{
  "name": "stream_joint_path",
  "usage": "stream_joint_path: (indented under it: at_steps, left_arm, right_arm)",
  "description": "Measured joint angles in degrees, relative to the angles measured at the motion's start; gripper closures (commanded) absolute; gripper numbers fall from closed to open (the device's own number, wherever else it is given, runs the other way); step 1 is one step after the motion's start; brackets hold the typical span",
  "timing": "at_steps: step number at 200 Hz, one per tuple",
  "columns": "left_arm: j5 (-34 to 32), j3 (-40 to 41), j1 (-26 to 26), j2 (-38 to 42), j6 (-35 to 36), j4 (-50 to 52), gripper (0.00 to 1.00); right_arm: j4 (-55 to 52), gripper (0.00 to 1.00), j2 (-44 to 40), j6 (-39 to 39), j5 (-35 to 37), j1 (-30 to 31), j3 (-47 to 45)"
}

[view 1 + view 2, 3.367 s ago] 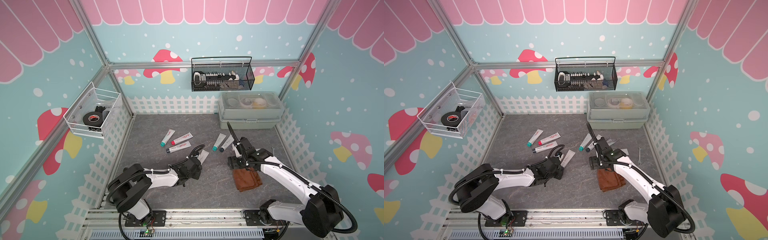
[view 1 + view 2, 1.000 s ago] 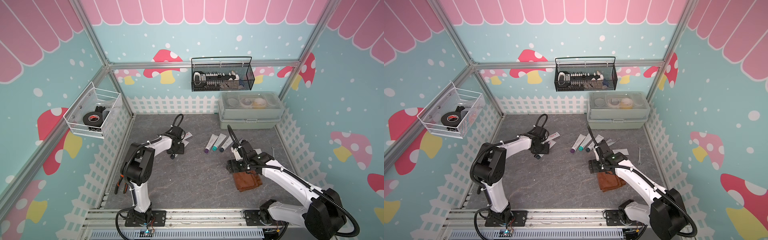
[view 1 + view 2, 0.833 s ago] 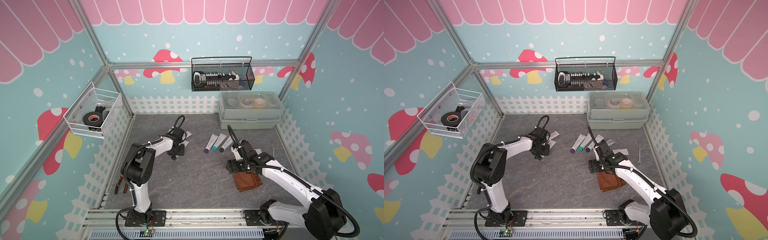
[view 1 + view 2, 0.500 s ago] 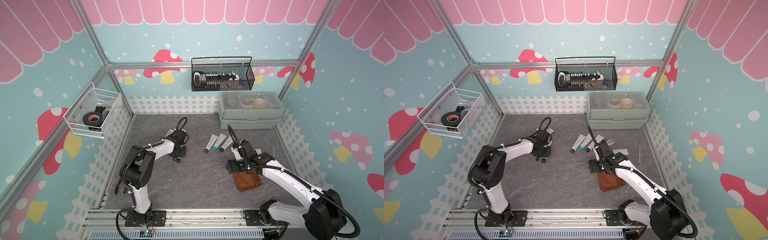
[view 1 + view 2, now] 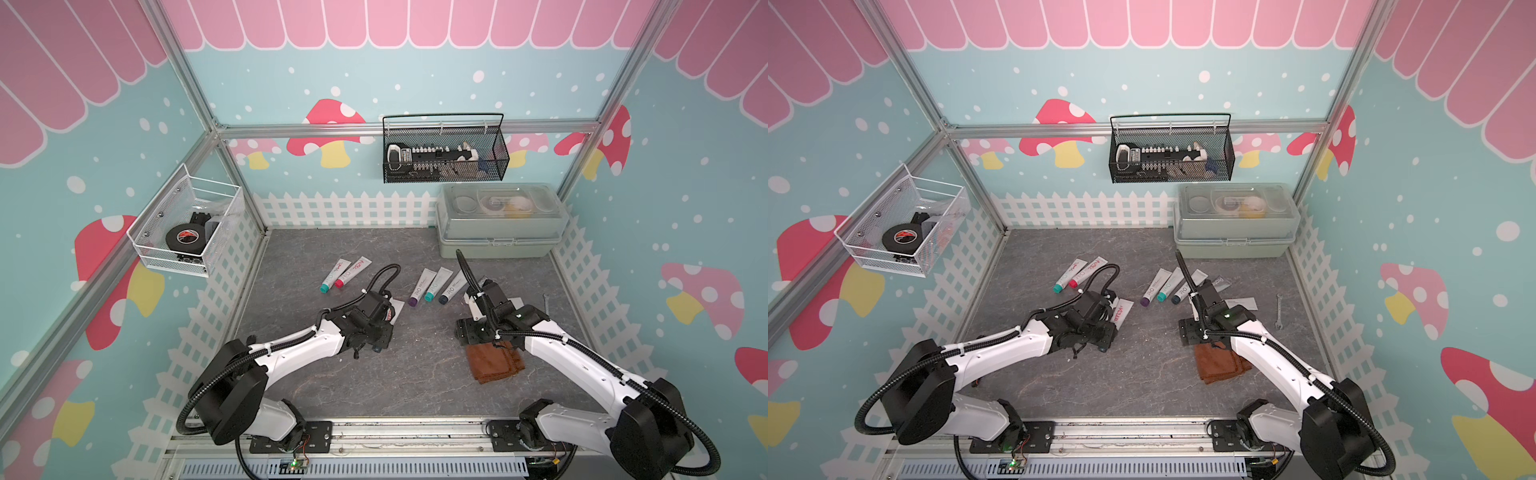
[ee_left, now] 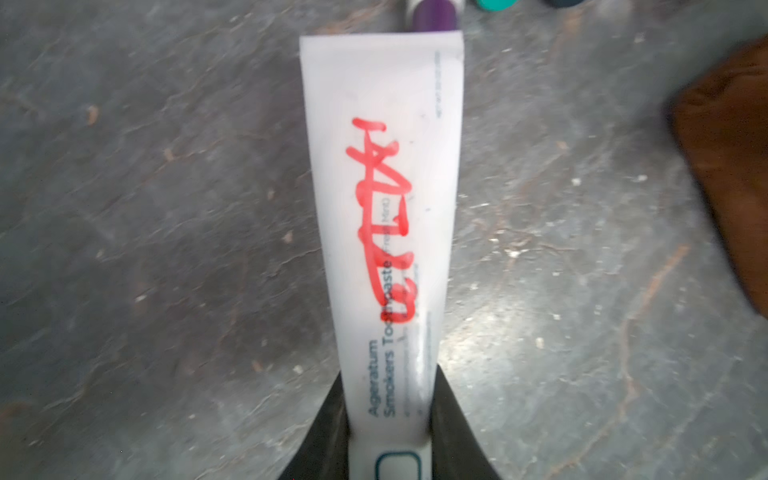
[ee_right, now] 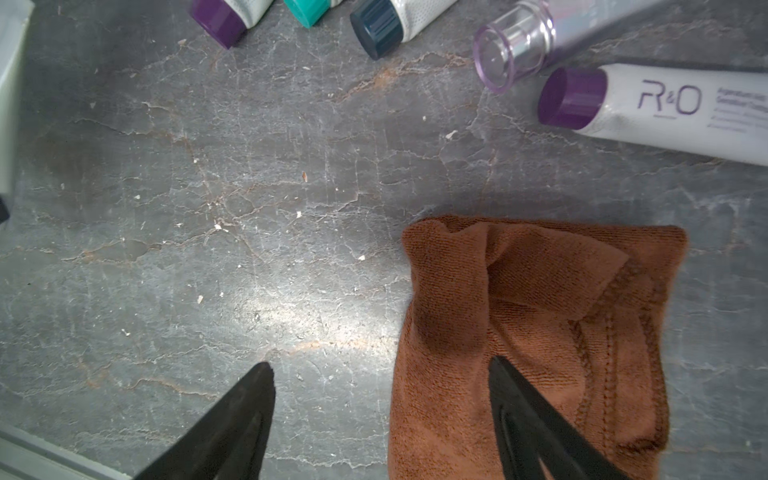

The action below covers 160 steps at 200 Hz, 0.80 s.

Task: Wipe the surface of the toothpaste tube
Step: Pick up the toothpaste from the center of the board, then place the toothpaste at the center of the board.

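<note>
- Left of centre on the desk (image 5: 415, 374), the red-scribbled toothpaste tube (image 6: 382, 187) was clamped at its cap end by the left fingers (image 6: 330, 428), closed around it.
- Right of centre, the right fingers (image 7: 245, 415) stood wide apart, empty, one tip over the brown cloth (image 7: 540, 311).

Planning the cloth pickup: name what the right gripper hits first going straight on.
Likely the brown cloth: one finger of the open right gripper is over its edge, the other over table; depth unclear.
</note>
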<state>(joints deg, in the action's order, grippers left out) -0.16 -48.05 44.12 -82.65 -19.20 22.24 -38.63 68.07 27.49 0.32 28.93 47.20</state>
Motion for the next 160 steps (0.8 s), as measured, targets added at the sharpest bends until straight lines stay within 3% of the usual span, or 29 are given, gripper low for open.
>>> stream_joint_path:
  at_steps: [34,68,92,106,125,160]
  left_arm:
    - [1.6,-3.0,7.1,-6.4,1.4,-2.2,0.73]
    - [2.1,-7.5,10.9,-15.3,2.1,-3.7,0.72]
    - [2.4,-9.7,12.6,-18.7,3.2,-4.2,0.59]
    - [2.2,-9.9,13.1,-19.0,3.4,-4.6,0.52]
    - [1.4,-8.9,13.5,-18.7,2.8,-6.4,0.5]
    - [-1.1,2.1,14.2,-12.1,-0.2,-13.7,0.48]
  right_arm:
    - [-0.6,0.2,-2.7,0.4,2.6,0.0,0.0]
    - [-0.7,0.2,-4.8,1.1,4.0,0.0,-0.3]
    - [-0.7,0.2,-4.5,1.4,4.0,0.0,-1.3]
    - [-0.5,0.2,-4.1,1.6,3.8,0.0,-1.9]
    - [-0.4,0.2,-3.9,1.7,3.7,0.0,-2.8]
    - [-0.1,0.2,-3.4,1.7,3.2,0.0,-3.2]
